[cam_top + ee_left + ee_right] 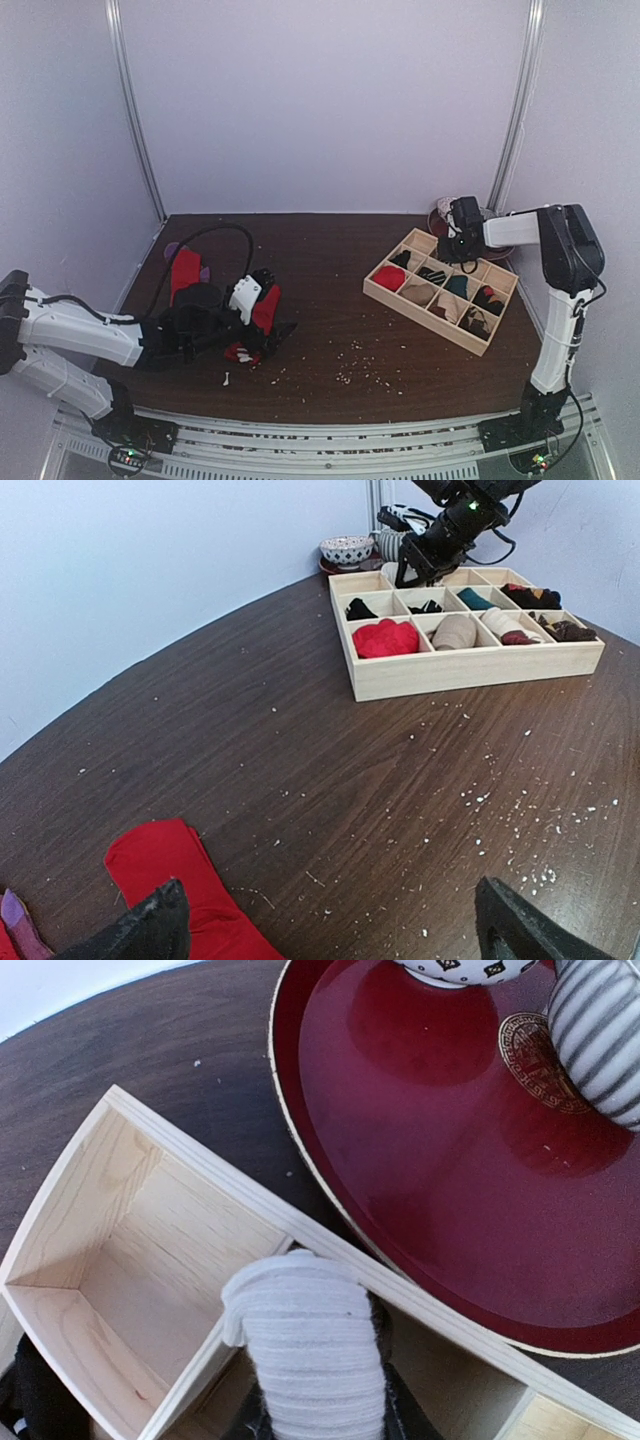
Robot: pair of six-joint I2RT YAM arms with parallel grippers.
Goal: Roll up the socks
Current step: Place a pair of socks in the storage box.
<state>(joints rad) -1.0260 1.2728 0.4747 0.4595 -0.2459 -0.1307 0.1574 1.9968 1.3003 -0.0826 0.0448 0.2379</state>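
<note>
Hovering over the front left of the dark brown wooden table [300,750], the left gripper [325,925] spreads its black fingers wide with nothing between them. A flat red fabric sock [165,865] lies on the table by one fingertip. Across the table, the right gripper [320,1415] pinches a rolled cream ribbed sock [305,1330] between narrowly set fingers. It holds the roll above the far corner compartments of the pale wooden grid tray [470,670], beside a glossy dark red plate [450,1190]. A rolled red sock [387,638] sits in a near compartment.
</note>
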